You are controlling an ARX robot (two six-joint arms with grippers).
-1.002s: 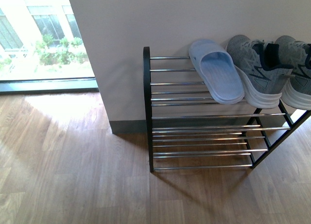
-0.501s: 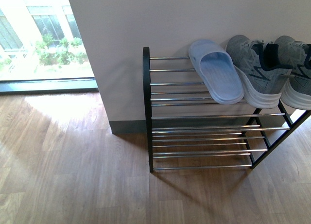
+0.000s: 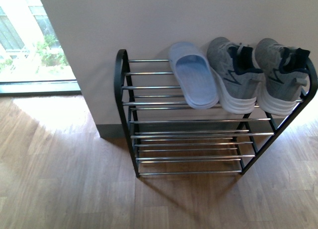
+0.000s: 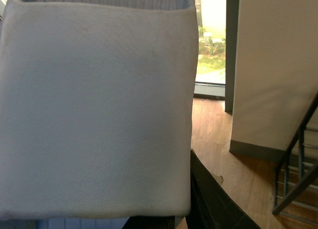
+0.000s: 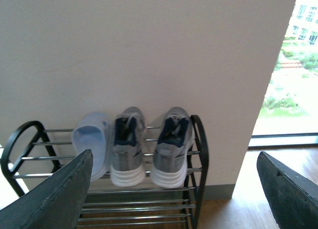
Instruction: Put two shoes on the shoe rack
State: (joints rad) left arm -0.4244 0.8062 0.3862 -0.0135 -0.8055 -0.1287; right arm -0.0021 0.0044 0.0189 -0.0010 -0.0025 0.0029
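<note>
Shifted toward the left of the front frame since half a second ago: shoe rack (image 3: 124, 90), with both grey sneakers (image 3: 233, 77) (image 3: 278, 75) now wholly in view at upper right instead of cut by the edge. Resting heels-down across the top tier's rods, toes toward the wall, just beside one pale blue slide (image 3: 193, 80) at upper centre. Bare rods only between that slide and the black side frame, centre-left of the front frame.

Filling nearly the whole left wrist frame: a second slide (image 4: 94, 114), pale strap toward the lens, ribbed edge along the top. Carried, by the look of it, in the left pincer (image 4: 164, 221), clenched on it, though with the jaws themselves mostly hidden. Rack only at the lower right edge of that frame, so off to one side and below the load.

Right pincer (image 5: 174, 157) released, dark fingers (image 5: 59, 194) spread wide at both lower corners, rack centred between them, nothing held.

Probably calling for the left arm, long axis turned to match its mate
</note>
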